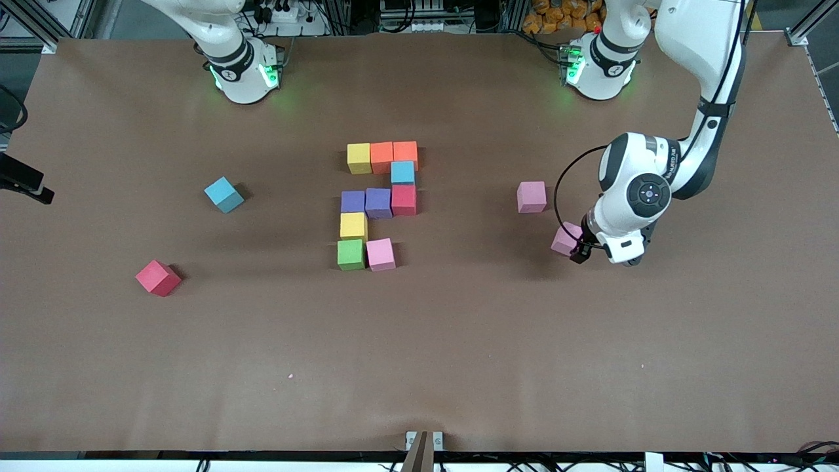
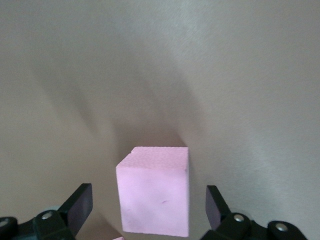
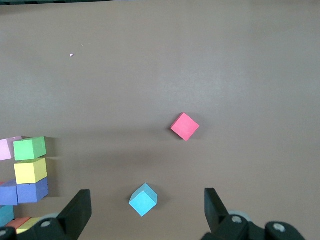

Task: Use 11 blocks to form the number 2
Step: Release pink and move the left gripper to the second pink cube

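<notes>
Both arms are glossy white with black joint rings, and green lights glow at their bases. The left arm (image 1: 704, 59) carries a round dark cap with a blue dot, a looping black cable and grey lettering. Each gripper has black fingers (image 2: 80, 206) fixed with silver screws.

Left gripper (image 1: 579, 254) hides part of pink block (image 1: 565, 237).

blocks (image 1: 381, 204): foam look, matt, no sheen
pink block (image 2: 155, 190): fine-grained top, slightly rough; small nick on the side face
counter (image 1: 419, 367): brown matt covering, smooth, looks like paper or cloth
left arm (image 1: 639, 196): glossy white plastic shell, black joints
fingers (image 2: 80, 205): black matt plastic, metal screws
</notes>
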Controlling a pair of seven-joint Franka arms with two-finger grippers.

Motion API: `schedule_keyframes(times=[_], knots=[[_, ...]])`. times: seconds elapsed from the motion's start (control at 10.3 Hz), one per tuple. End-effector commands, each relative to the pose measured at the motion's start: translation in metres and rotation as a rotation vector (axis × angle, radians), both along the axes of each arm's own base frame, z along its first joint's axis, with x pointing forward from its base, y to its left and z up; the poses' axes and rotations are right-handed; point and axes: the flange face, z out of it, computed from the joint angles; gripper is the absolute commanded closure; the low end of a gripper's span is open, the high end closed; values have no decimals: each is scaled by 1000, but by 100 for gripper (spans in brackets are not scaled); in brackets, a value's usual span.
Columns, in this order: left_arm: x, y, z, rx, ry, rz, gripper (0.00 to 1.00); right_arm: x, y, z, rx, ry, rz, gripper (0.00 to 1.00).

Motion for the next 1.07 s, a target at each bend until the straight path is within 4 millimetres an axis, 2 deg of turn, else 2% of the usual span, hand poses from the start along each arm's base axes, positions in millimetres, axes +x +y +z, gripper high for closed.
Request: schedule_keyframes(times=[0.0,0.49,0.78,0.88,0.98], knots=[[-12,3,-12,-15,-50,-3,0,0,-3,3,-3,-6,10,0],[-10,4,-36,-26,-100,61,0,0,-3,3,-3,-7,10,0],[-11,0,-44,-37,-103,77,0,0,-4,3,-3,-7,7,0],[-9,-1,-42,-39,-105,117,10,0,-5,3,-3,-7,5,0],[-8,-2,-41,-39,-110,129,52,0,-3,3,-4,-7,9,0]])
